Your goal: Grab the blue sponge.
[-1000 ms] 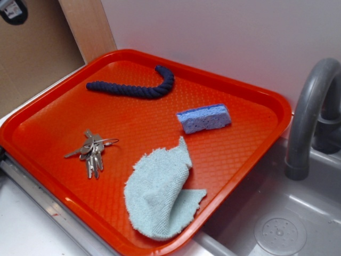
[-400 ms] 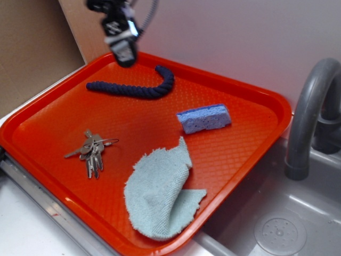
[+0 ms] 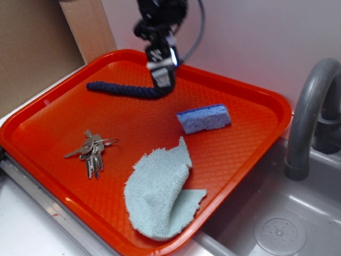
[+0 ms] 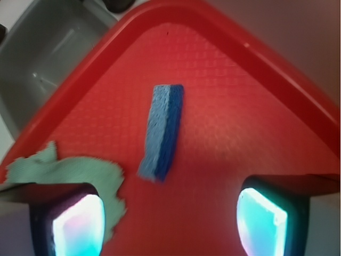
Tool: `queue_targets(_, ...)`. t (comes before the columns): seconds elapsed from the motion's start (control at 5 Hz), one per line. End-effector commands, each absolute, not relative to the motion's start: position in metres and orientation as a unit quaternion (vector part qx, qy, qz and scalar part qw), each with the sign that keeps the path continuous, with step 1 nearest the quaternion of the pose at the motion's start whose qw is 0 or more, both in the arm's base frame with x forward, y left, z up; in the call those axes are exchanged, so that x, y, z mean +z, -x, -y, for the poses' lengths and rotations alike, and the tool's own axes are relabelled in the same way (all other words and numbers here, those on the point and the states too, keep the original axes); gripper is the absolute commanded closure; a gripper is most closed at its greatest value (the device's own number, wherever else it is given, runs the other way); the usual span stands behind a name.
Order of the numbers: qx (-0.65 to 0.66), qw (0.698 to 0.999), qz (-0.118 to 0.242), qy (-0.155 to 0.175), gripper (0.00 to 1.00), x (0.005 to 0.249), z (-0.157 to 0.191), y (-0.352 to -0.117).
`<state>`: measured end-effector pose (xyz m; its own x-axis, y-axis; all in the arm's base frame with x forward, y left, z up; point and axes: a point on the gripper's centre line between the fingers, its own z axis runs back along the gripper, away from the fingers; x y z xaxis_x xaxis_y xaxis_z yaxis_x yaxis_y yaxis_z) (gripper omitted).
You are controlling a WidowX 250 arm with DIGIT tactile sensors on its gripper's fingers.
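The blue sponge (image 3: 204, 118) stands on its long narrow edge on the orange tray (image 3: 250, 154), right of its centre. In the wrist view the blue sponge (image 4: 163, 132) runs lengthwise ahead of the jaws, on bare tray. My gripper (image 3: 162, 79) hangs above the tray's back part, over the end of the navy rope, left of and behind the sponge. From the wrist camera the gripper (image 4: 170, 213) is open, its two pale fingertips wide apart with only tray between them.
A dark navy rope (image 3: 125, 89) lies at the tray's back. A bunch of keys (image 3: 91, 151) sits at the left. A pale blue-green cloth (image 3: 161, 192) lies folded at the front. A grey sink (image 3: 277, 224) and faucet (image 3: 309, 117) stand to the right.
The gripper came into view at the upper left, then moved right and down over the rope's end, closer to the sponge. Nothing on the tray moved.
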<state>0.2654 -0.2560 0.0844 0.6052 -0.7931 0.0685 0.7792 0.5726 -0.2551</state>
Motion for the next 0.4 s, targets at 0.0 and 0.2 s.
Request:
queue_targets(0.0, -0.496, 0.853, -0.036, 0.157, 0.00, 0.0708, 0.2831, -0.2441)
queue_targets(0.2, -0.509, 0.846, -0.046, 0.154, 0.00, 0.0648, 0.2906, -0.2418)
